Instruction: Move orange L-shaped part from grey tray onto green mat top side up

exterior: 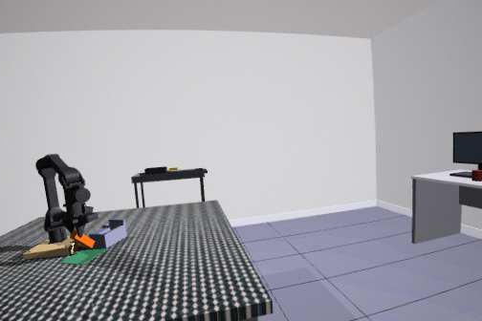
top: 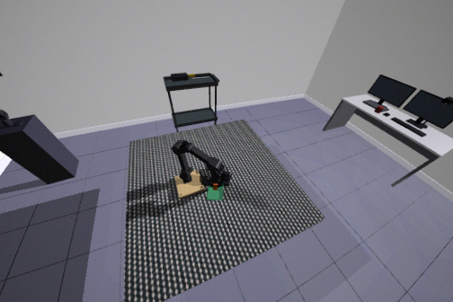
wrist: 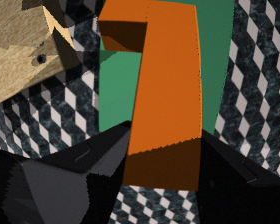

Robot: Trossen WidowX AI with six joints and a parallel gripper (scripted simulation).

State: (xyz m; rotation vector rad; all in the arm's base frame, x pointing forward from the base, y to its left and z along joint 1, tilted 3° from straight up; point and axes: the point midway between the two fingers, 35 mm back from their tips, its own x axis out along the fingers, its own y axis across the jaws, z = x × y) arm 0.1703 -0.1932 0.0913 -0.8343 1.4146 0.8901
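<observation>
The orange L-shaped part (top: pixel 215 186) (exterior: pixel 83 240) (wrist: pixel 171 90) is out of the tray. My gripper (wrist: pixel 163 133) is shut on its plain end; in the wrist view a black finger lies on each side of it. The L-shaped end points away from the fingers, at the top of the wrist view. In the exterior view the part is tilted, its far end lower, just over the green mat (top: pixel 215 195) (exterior: pixel 80 258) (wrist: pixel 116 95). Whether its low end touches the mat is unclear. The grey tray (exterior: pixel 111 236) stands beside the mat; the arm hides it in the top view.
The arm's wooden base board (top: pixel 190 189) (exterior: pixel 47 250) (wrist: pixel 11 65) lies close beside the green mat. All stand on a checkered table top (top: pixel 174 243) (exterior: pixel 176 267). A cart (top: pixel 192 83) and a desk with monitors (top: pixel 399 121) stand away from the table.
</observation>
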